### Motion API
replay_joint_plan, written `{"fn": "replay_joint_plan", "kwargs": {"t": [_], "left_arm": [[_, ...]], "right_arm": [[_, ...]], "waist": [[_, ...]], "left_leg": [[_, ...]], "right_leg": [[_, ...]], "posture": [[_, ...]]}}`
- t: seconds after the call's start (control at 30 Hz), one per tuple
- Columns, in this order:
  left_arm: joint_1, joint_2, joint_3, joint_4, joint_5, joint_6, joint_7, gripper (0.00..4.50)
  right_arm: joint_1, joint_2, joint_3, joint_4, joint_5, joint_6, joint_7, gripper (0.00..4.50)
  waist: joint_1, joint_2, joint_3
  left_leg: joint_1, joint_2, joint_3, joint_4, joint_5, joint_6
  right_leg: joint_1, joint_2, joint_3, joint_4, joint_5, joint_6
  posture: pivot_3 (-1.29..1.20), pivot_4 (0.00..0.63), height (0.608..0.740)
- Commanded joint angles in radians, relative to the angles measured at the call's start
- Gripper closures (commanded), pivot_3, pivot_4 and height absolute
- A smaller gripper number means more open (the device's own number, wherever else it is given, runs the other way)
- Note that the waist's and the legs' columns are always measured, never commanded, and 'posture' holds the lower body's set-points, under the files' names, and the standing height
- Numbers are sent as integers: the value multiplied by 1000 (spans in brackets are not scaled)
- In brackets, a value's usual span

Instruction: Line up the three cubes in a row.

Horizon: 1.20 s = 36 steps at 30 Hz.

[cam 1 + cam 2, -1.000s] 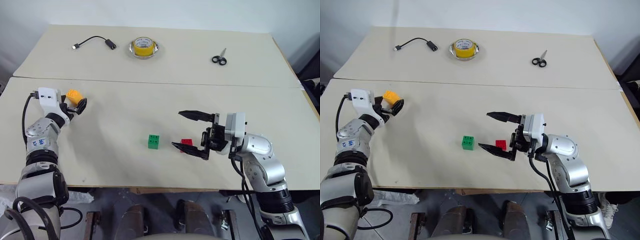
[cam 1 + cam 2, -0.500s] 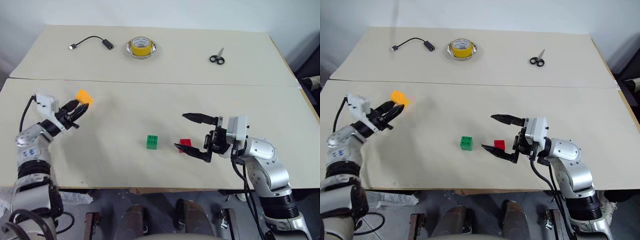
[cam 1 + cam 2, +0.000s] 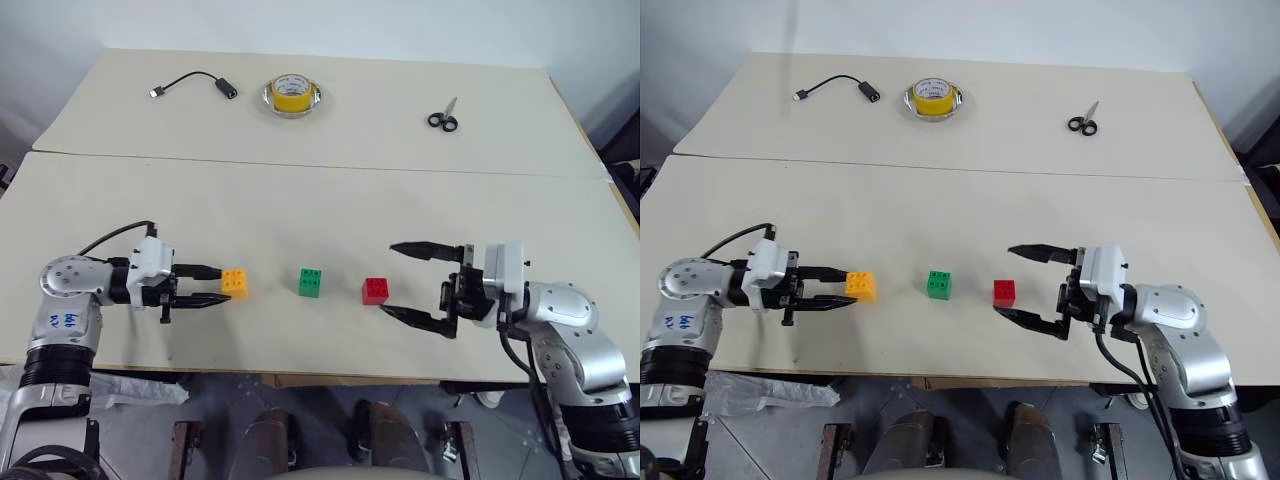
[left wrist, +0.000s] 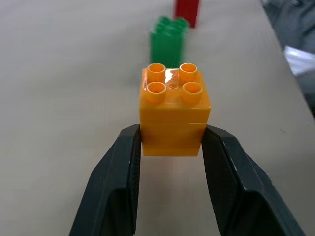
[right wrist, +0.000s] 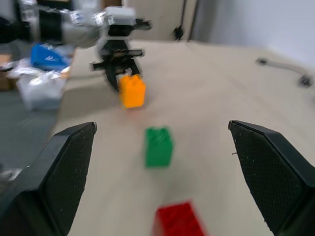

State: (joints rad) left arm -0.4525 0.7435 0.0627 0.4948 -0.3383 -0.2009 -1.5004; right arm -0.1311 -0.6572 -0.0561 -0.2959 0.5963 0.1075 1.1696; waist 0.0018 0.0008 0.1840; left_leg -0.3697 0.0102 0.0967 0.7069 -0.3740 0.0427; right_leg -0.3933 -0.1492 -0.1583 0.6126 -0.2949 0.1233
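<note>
My left gripper (image 4: 171, 147) clamps the orange-yellow studded plastic cube (image 3: 235, 283) on the beige tabletop (image 3: 300, 200), in line with the green cube (image 3: 311, 282) and red cube (image 3: 376, 290). My right gripper (image 3: 412, 282) stands released beside the red one.

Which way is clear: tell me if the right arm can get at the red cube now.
Probably yes. The right gripper stands open beside the red cube, fingers pointing at it, with bare table between them; the green cube sits beyond it.
</note>
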Motion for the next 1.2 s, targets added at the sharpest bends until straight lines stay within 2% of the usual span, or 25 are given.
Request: {"fn": "replay_joint_plan", "kwargs": {"t": [0.03, 0.2, 0.4, 0.5, 0.6, 0.7, 0.73, 0.87, 0.97, 1.07, 1.2], "left_arm": [[-62, -23, -27, 65, 22, -55, -48, 3011], [-170, -55, -77, 220, 64, -142, -83, 3011], [-199, -40, -121, 276, 64, -142, -114, 3011], [-188, -8, -151, 217, 22, -38, -114, 2066], [-158, 11, -130, 163, 0, -13, -114, 1196], [-73, 50, -47, 75, -61, 25, -63, 228], [-36, 65, -13, 38, -84, 40, -41, 28], [132, 136, 146, -112, -134, 57, 54, 28], [191, 160, 214, -177, -162, 94, 79, 28], [240, 171, 270, -225, -178, 127, 102, 28], [256, 179, 276, -250, -156, 164, 127, 28]], "right_arm": [[25, -34, -33, -41, 40, 16, 40, 0], [89, -65, -58, -36, 37, 23, 61, 0], [112, -62, -70, -32, 37, 20, 62, 0], [114, -61, -72, -23, 36, 17, 67, 0], [112, -59, -77, -7, 33, 10, 73, 0], [104, -66, -107, 20, 40, -2, 85, 0], [102, -70, -121, 29, 44, -8, 93, 0], [88, -163, -200, 77, 66, 25, 164, 0], [59, -215, -220, 133, 51, 12, 214, 0], [32, -240, -223, 159, 52, 13, 247, 0], [9, -228, -197, 171, 44, 15, 256, 0]], "waist": [[0, 0, 0], [4, 0, 0], [-2, 0, 0], [-2, 0, 0], [-2, 0, 0], [-2, 0, 0], [-4, 0, 0], [-5, 1, 1], [2, 1, 1], [9, 2, 1], [12, 2, 1]], "left_leg": [[0, 0, 0, 0, 0, 0], [0, 0, 0, 1, 0, 0], [0, 0, 0, 1, 0, 0], [0, 0, 0, 2, 0, 0], [0, 0, -1, 2, 0, 0], [0, 1, -1, 2, 0, 0], [0, 1, -1, 2, 0, 0], [0, 2, -1, 2, 0, 0], [0, 2, -2, 3, 0, 1], [0, 2, -3, 6, -1, 2], [0, 2, -2, 6, -2, 1]], "right_leg": [[0, 0, 0, 0, 0, 0], [0, 0, -1, 0, 0, 0], [0, 0, 0, 1, 0, 0], [0, 0, 0, 1, 0, 0], [0, 0, 0, 1, 0, 0], [0, 0, 0, 1, 0, 0], [0, 0, 0, 1, 0, 0], [0, 0, 0, 1, 0, 0], [2, -1, 0, 1, 0, 0], [2, -1, 0, 2, 0, 0], [2, -1, 0, 1, 0, 0]], "posture": [[0, 150, 740], [0, 150, 740], [0, 150, 740], [0, 150, 740], [0, 150, 740], [0, 150, 740], [0, 150, 740], [0, 150, 740], [0, 150, 740], [0, 150, 740], [0, 150, 740]]}}
